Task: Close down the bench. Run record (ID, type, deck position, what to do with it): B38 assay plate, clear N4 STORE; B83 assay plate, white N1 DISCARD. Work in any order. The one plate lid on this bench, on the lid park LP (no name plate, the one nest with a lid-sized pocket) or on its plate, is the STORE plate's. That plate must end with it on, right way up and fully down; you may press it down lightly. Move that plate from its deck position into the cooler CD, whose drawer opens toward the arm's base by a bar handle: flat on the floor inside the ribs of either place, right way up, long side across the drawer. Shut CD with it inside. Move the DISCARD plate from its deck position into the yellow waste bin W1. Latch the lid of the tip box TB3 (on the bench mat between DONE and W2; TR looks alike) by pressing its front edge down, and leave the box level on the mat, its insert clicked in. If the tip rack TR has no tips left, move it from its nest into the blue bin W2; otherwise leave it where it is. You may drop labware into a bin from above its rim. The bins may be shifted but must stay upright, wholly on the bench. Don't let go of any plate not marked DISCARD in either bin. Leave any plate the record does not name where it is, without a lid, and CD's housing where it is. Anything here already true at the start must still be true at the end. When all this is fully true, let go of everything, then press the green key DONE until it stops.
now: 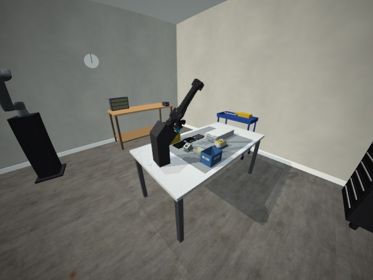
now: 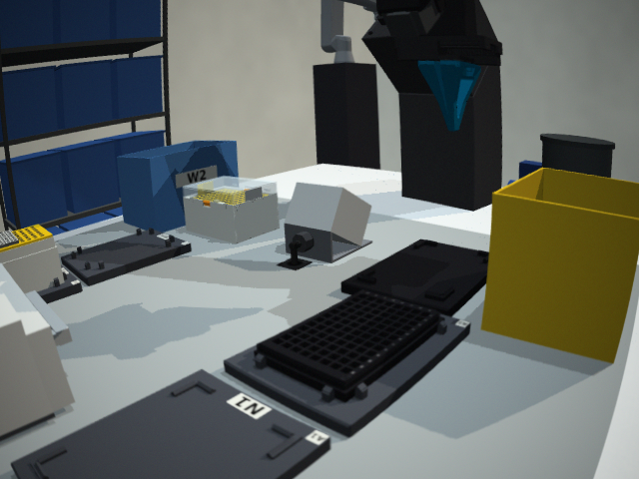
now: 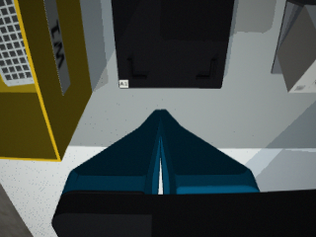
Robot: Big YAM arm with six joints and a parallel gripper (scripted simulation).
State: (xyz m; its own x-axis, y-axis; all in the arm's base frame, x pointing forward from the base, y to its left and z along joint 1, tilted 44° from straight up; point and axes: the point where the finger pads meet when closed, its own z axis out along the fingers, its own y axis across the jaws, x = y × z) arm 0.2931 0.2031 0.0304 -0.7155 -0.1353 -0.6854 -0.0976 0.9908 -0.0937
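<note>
My gripper (image 2: pixel 453 124) is shut and empty. It hangs above the bench between the yellow bin W1 (image 2: pixel 562 257) and the grey DONE key housing (image 2: pixel 324 222). In the wrist view the shut fingertips (image 3: pixel 160 115) point at the mat just short of an empty black nest (image 3: pixel 173 20). The white plate (image 3: pixel 14 34) lies flat inside W1 (image 3: pixel 39 59). Nest N1 (image 2: pixel 175 433) is empty. Tip box TB3 (image 2: pixel 232 206), with a clear lid, stands in front of the blue bin W2 (image 2: pixel 170 180). The clear plate and its lid are not in view.
A black plate (image 2: pixel 350 340) sits on the nest between N1 and the empty black nest (image 2: pixel 417 272). Tip rack TR (image 2: pixel 25 252) with a yellow top and the cooler (image 2: pixel 25 350) stand at the left. Another empty nest (image 2: pixel 124 252) lies by W2.
</note>
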